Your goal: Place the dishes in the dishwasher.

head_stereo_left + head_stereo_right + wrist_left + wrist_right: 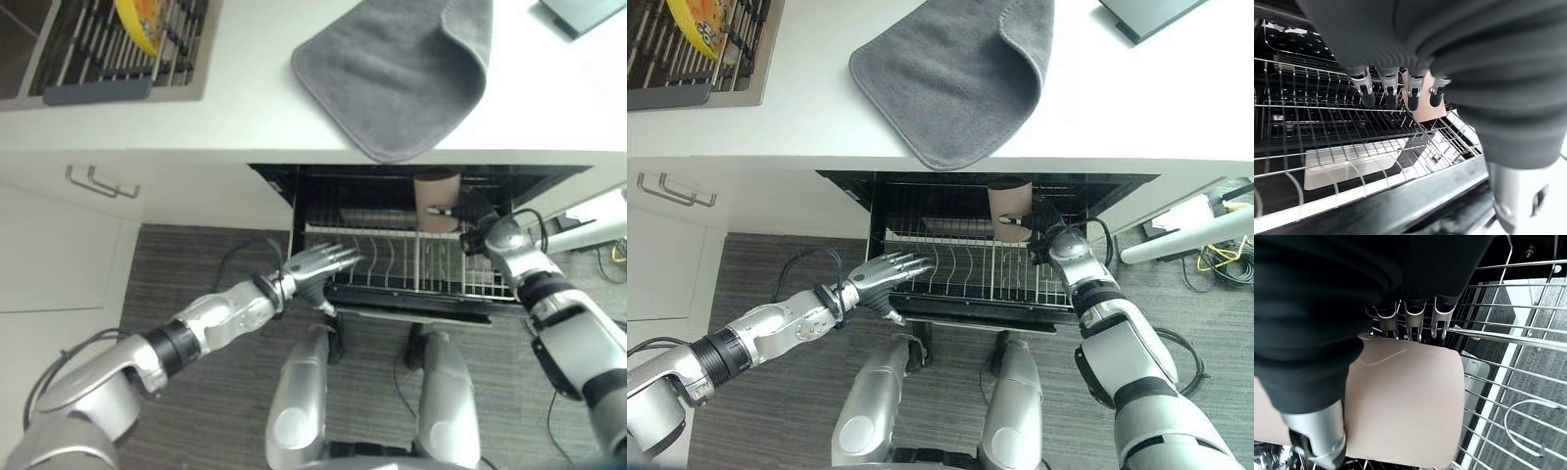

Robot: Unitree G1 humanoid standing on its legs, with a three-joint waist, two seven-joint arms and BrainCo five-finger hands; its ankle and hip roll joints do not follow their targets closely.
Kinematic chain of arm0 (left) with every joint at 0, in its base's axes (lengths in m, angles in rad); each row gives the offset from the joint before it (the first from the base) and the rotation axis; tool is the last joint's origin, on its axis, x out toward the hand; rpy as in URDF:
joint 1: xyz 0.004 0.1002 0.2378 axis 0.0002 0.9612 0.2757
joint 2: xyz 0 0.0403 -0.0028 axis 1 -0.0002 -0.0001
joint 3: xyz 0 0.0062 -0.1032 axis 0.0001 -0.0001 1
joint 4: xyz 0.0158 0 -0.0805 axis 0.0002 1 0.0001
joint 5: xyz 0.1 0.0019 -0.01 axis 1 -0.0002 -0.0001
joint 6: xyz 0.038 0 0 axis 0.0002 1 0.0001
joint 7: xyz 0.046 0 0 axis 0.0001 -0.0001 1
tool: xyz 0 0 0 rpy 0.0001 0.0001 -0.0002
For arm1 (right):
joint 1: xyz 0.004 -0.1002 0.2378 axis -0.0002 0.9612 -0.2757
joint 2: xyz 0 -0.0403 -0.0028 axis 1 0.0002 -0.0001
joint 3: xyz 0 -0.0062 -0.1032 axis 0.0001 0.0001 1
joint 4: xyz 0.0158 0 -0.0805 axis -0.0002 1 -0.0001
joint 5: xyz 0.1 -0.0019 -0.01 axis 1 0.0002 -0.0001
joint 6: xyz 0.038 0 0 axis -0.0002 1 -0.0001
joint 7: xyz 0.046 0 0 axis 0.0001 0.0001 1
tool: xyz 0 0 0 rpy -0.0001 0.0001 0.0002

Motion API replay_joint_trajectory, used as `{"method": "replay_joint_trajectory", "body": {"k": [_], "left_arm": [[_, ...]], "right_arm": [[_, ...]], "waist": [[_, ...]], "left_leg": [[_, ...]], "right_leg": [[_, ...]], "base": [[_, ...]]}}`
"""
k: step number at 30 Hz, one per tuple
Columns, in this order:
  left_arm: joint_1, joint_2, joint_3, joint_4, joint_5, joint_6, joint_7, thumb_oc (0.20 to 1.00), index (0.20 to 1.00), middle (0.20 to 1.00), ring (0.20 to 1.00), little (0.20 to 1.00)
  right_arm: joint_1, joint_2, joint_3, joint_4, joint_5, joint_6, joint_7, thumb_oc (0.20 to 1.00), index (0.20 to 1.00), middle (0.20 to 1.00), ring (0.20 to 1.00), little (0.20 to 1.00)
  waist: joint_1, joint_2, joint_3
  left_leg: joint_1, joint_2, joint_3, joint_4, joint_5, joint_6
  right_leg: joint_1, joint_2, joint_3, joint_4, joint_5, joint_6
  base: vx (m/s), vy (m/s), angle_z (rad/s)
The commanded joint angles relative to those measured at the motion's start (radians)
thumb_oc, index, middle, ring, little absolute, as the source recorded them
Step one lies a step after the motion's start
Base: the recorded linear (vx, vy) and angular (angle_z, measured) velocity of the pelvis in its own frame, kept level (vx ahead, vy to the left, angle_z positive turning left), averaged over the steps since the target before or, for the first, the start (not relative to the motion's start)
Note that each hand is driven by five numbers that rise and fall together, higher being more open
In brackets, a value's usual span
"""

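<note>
One pinkish cup (1010, 208) stands in the dishwasher rack (970, 274), my right hand (1400, 318) curled round it. Left hand (318, 274), fingers straight, rests at the rack's near-left edge. Head views add a yellow dish (137, 24) in the counter's far-left drainer (108, 59).

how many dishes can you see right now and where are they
2. A pinkish-brown cup stands in the dishwasher rack, held by the right hand. A yellow dish sits in the drying rack on the counter. Others may be hidden deeper in the dishwasher.
</note>
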Motion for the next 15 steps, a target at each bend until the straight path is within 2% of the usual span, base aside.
{"method": "replay_joint_trajectory", "body": {"k": [1,5,9,11,15], "left_arm": [[-0.005,0.011,0.002,-0.058,-0.036,0.004,0.028,1.000,1.000,1.000,1.000,1.000],[-0.002,0.006,-0.002,-0.058,-0.033,0.015,0.044,1.000,1.000,1.000,1.000,1.000],[-0.009,0.003,-0.007,-0.055,-0.028,0.022,0.057,1.000,1.000,1.000,1.000,1.000],[-0.007,0.002,-0.006,-0.059,-0.027,0.028,0.061,1.000,1.000,1.000,1.000,1.000],[-0.004,-0.010,-0.007,-0.053,-0.025,0.034,0.069,1.000,1.000,1.000,1.000,1.000]], "right_arm": [[-0.062,-0.035,-0.067,0.093,-0.034,0.050,-0.180,0.200,0.200,0.200,0.200,0.200],[-0.070,-0.032,-0.055,0.107,-0.045,0.086,-0.223,0.200,0.200,0.200,0.200,0.200],[-0.066,-0.020,-0.058,0.127,-0.024,0.138,-0.331,0.200,0.200,0.200,0.200,0.200],[-0.049,-0.013,-0.078,0.145,0.023,0.146,-0.362,0.200,0.200,0.200,0.200,0.200],[-0.030,0.005,-0.105,0.170,0.015,0.143,-0.401,0.200,0.200,0.200,0.200,0.200]], "waist": [[0.028,0.016,-0.018],[0.028,0.020,-0.018],[0.027,0.023,-0.018],[0.026,0.025,-0.018],[0.024,0.029,-0.018]], "left_leg": [[0.033,0.012,0.016,-0.053,0.039,0.004],[0.027,0.012,0.023,-0.059,0.041,0.004],[0.015,0.013,0.030,-0.059,0.040,0.007],[0.011,0.013,0.031,-0.059,0.041,0.008],[0.009,0.013,0.036,-0.060,0.040,0.009]], "right_leg": [[-0.006,-0.033,-0.055,-0.072,0.138,0.027],[-0.009,-0.030,-0.054,-0.078,0.136,0.024],[-0.020,-0.025,-0.050,-0.078,0.135,0.022],[-0.023,-0.022,-0.049,-0.079,0.135,0.021],[-0.021,-0.019,-0.046,-0.086,0.134,0.018]], "base": [[-0.01,0.035,-0.02],[0.00,0.009,0.00],[0.00,0.006,-0.03],[0.00,0.010,-0.06],[0.00,0.011,-0.03]]}}
